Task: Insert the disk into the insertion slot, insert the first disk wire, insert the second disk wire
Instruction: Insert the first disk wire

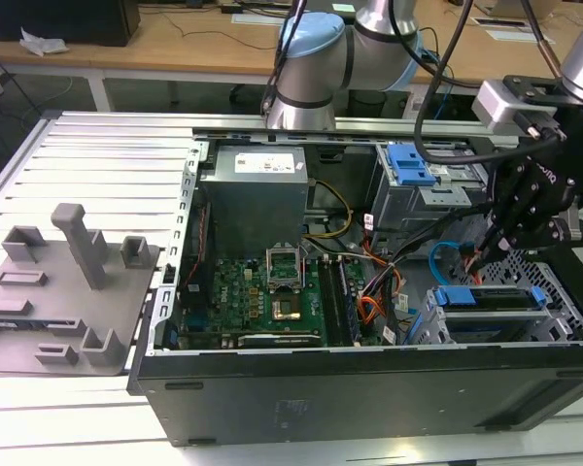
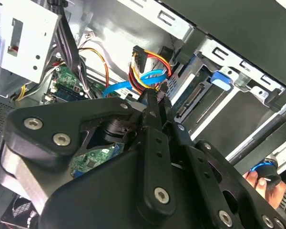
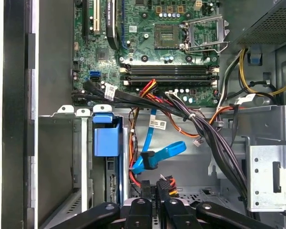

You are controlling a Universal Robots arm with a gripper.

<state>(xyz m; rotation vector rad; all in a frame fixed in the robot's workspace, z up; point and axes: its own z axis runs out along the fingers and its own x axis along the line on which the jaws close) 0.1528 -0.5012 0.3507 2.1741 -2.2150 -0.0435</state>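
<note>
Your jaws are nearly together, pinching the black plug of the orange-and-black wire (image 3: 166, 182) deep in the case, beside the disk's rear. The disk (image 1: 486, 297) already lies in the slot (image 1: 429, 322) at the exterior view's right, with its blue carrier facing up. The light-blue wire (image 3: 164, 151) bends in a loop just past the jaws, close to the plug; you can't tell whether they touch.

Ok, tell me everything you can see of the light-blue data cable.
The second disk wire is a thin, flat, light-blue cable, plastic-looking, with a white tag partway along. It emerges from under the black cable bundle, then folds into a loose loop against red and orange wires. The tool sits close beside the loop.
</note>
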